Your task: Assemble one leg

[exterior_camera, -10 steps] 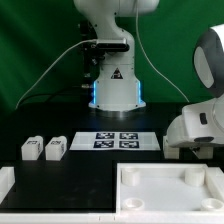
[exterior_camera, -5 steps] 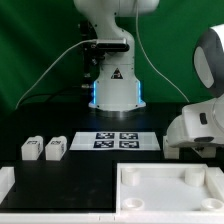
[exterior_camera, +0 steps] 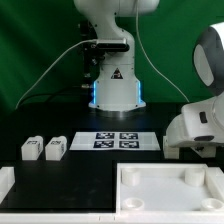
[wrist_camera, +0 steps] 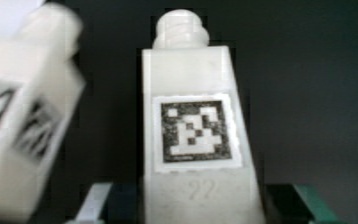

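white leg (wrist_camera: pixel 194 130) stood between my gripper's (wrist_camera: pixel 197 203) jaws, closed on it; i had feared an off-centre close would knock it into the second leg (wrist_camera: pixel 25 120) alongside.

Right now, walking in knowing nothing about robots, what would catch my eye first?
Probably the big white robot arm looming at the exterior view's right, above the white panel. Then the tagged leg filling the wrist view, standing between the fingers of the gripper closed on it, with a second leg beside it.
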You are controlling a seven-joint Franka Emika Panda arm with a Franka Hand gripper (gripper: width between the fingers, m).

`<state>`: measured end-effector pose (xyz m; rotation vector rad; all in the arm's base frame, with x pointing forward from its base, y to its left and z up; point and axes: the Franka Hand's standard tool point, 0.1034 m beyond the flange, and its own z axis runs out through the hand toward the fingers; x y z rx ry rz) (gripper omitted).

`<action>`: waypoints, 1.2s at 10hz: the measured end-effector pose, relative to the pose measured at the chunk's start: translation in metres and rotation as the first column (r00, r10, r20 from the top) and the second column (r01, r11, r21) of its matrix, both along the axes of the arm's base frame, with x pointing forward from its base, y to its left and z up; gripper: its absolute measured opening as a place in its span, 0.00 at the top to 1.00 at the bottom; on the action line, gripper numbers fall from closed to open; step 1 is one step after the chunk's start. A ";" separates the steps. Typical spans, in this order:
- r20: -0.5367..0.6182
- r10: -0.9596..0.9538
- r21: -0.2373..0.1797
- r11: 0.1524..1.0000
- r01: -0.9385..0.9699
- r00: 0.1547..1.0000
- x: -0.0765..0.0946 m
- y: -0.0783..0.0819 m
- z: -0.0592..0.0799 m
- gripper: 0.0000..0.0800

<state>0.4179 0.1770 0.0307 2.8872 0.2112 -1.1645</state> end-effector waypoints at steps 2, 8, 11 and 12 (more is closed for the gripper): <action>0.088 -0.024 0.034 0.999 0.021 0.996 0.030 -0.013 0.042 0.63; 0.692 -0.098 0.155 0.988 -0.015 0.715 0.085 -0.038 0.106 0.63; 0.862 -0.115 0.178 0.981 -0.083 0.493 0.124 -0.056 0.113 0.63; 0.925 -0.118 0.167 0.980 -0.108 0.361 0.155 -0.067 0.130 0.63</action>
